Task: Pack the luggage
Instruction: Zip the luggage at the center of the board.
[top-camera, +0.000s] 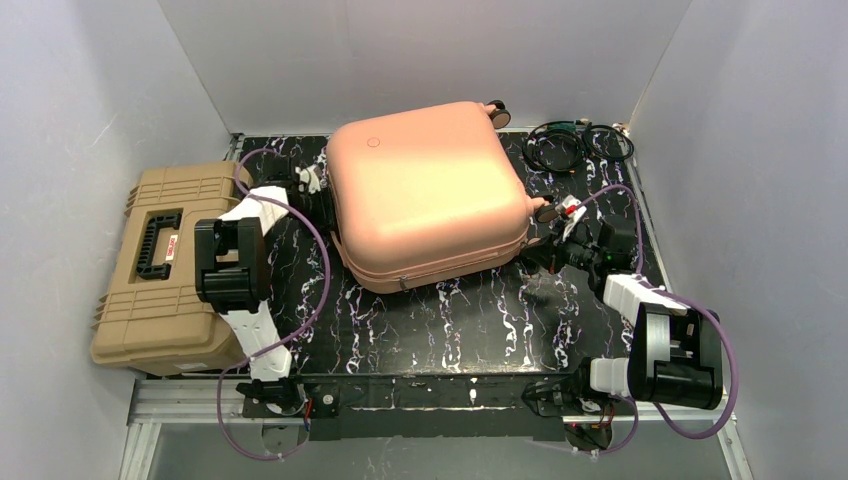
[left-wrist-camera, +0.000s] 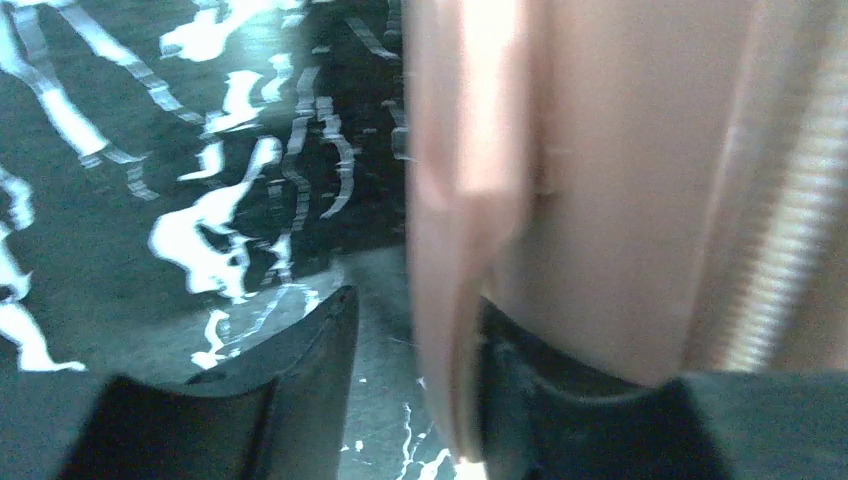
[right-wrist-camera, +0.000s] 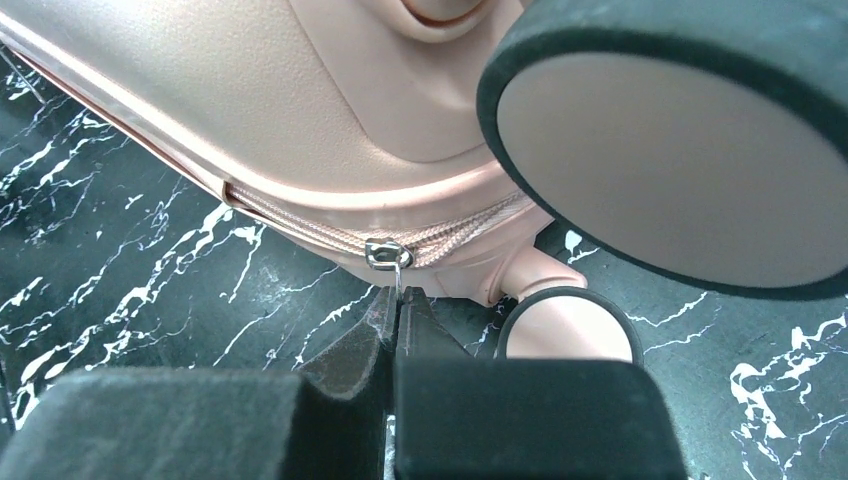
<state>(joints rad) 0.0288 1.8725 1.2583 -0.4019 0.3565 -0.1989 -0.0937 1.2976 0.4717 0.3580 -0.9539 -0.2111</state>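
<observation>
The peach-pink luggage (top-camera: 425, 190) lies flat and closed on the black marbled table (top-camera: 450, 325). My left gripper (top-camera: 308, 183) is at its left side. In the left wrist view the jaws (left-wrist-camera: 418, 305) straddle the luggage's shell edge (left-wrist-camera: 450, 200). The left finger (left-wrist-camera: 310, 360) stands apart from it, and the right finger (left-wrist-camera: 560, 390) is against the shell. My right gripper (top-camera: 540, 258) is at the near right corner, by the wheels (right-wrist-camera: 690, 130). It (right-wrist-camera: 400, 295) is shut on the thin metal zipper pull hanging from the slider (right-wrist-camera: 388, 253).
A tan ribbed toolbox (top-camera: 165, 265) with a black handle sits at the left, on the table. Coiled black cables (top-camera: 575, 145) lie at the back right. White walls close in on the left, back and right sides.
</observation>
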